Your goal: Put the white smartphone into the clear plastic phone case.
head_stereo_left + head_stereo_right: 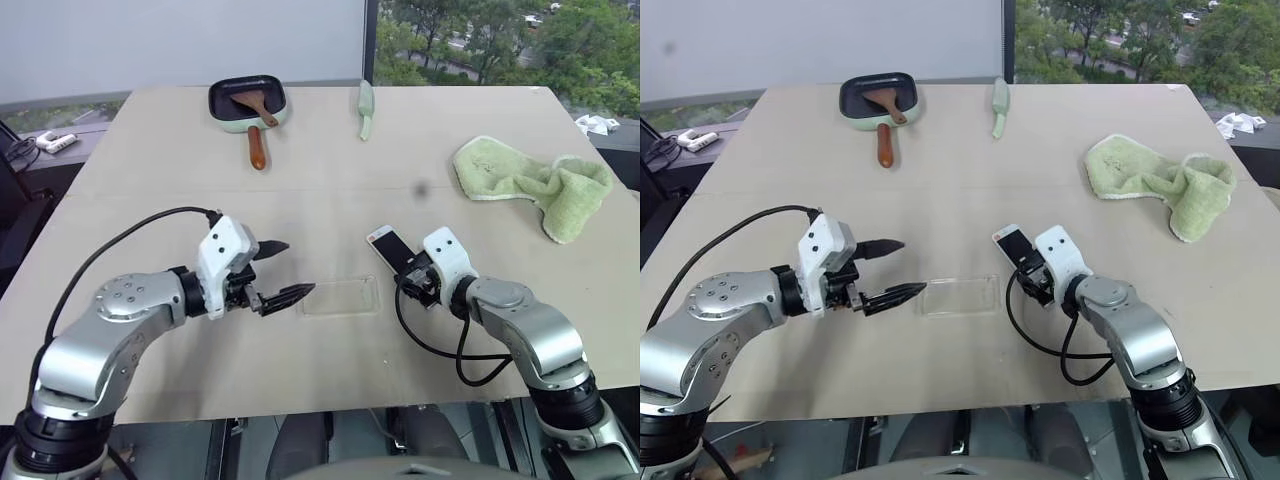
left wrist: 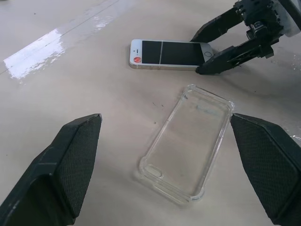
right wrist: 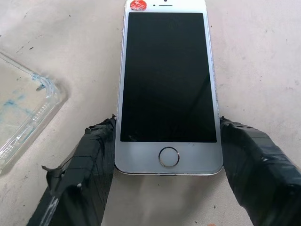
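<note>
The white smartphone (image 3: 167, 84) lies screen up on the beige table (image 1: 330, 180), just right of centre. My right gripper (image 3: 167, 123) has closed on its home-button end, one black finger (image 3: 96, 160) against each long edge. The clear plastic phone case (image 2: 188, 150) lies flat and empty a little to the left of the phone, open side up. My left gripper (image 1: 298, 268) hovers open at the case's left end, touching nothing; in the left wrist view the case lies between and beyond its two fingers (image 2: 70, 160).
At the table's far edge sit a green pan (image 1: 248, 100) holding a wooden spatula and a pale green utensil (image 1: 366, 108). A crumpled green towel (image 1: 530, 180) lies at the far right. A black cable (image 1: 440, 345) loops from my right wrist.
</note>
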Available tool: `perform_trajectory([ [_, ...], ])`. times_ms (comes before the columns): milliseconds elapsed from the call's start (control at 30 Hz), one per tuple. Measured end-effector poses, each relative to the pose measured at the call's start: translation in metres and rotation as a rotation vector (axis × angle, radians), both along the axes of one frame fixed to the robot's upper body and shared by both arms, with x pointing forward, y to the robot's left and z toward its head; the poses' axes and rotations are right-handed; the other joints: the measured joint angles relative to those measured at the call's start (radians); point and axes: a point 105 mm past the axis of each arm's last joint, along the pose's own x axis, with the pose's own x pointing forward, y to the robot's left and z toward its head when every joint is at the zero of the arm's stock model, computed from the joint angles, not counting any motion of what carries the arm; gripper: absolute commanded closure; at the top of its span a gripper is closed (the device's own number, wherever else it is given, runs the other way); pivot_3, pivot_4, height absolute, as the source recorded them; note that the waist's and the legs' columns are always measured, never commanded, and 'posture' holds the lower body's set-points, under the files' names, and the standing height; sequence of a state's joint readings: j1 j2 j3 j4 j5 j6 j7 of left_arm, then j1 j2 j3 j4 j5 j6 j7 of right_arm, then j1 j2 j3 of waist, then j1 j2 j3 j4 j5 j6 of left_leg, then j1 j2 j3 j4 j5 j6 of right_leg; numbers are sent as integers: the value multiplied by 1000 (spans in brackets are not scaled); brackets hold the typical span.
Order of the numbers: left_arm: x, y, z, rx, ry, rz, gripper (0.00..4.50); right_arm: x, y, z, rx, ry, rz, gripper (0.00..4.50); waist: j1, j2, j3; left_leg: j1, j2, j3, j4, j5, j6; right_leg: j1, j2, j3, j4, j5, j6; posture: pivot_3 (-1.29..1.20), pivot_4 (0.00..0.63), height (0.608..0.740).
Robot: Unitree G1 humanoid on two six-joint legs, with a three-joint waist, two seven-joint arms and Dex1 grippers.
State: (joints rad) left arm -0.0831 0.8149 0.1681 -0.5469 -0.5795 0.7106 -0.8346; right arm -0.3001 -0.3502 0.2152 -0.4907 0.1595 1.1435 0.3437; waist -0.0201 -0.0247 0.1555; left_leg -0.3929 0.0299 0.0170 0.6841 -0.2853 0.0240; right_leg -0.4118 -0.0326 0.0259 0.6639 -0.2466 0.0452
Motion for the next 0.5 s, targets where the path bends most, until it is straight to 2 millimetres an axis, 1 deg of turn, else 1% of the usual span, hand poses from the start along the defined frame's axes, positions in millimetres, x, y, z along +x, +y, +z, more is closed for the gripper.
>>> perform_trajectory([
  [100,0,0,0,-1,1,-2,0,1,-2,1,-11,-23,41,1590,2,1,0,0,-1,0,0,0,0,0,0,0,0,0,0,0,150,740],
  [167,-1,0,0,3,5,-5,0,3,-8,3,-27,-39,96,1590,4,1,1,-1,-1,0,0,0,0,0,-1,0,-1,0,0,0,150,740],
  [233,-2,1,-1,3,4,-20,0,8,-15,15,-51,-76,195,1590,7,2,2,-2,-2,0,0,0,0,-1,-1,0,-2,0,0,0,150,740],
  [267,-2,1,-1,3,3,-21,0,8,-15,17,-51,-84,205,1590,7,2,2,-2,-2,0,0,0,0,-1,-1,0,-2,0,0,0,150,740],
  [300,-1,0,0,0,1,-31,0,9,-13,22,-45,-98,252,1590,7,2,2,-2,-2,-1,0,0,0,-1,-1,-1,-2,0,0,0,150,740],
  [400,3,-2,5,-13,-17,-69,0,3,-5,39,-52,-125,478,1590,6,3,3,-3,-2,-1,-1,0,0,-1,-1,-1,-2,0,0,0,150,740],
  [500,7,0,9,-22,-28,-96,0,-3,3,47,-100,-126,653,1590,5,3,3,-3,-1,-1,-1,0,0,-1,-1,-2,-2,0,0,0,150,740],
])
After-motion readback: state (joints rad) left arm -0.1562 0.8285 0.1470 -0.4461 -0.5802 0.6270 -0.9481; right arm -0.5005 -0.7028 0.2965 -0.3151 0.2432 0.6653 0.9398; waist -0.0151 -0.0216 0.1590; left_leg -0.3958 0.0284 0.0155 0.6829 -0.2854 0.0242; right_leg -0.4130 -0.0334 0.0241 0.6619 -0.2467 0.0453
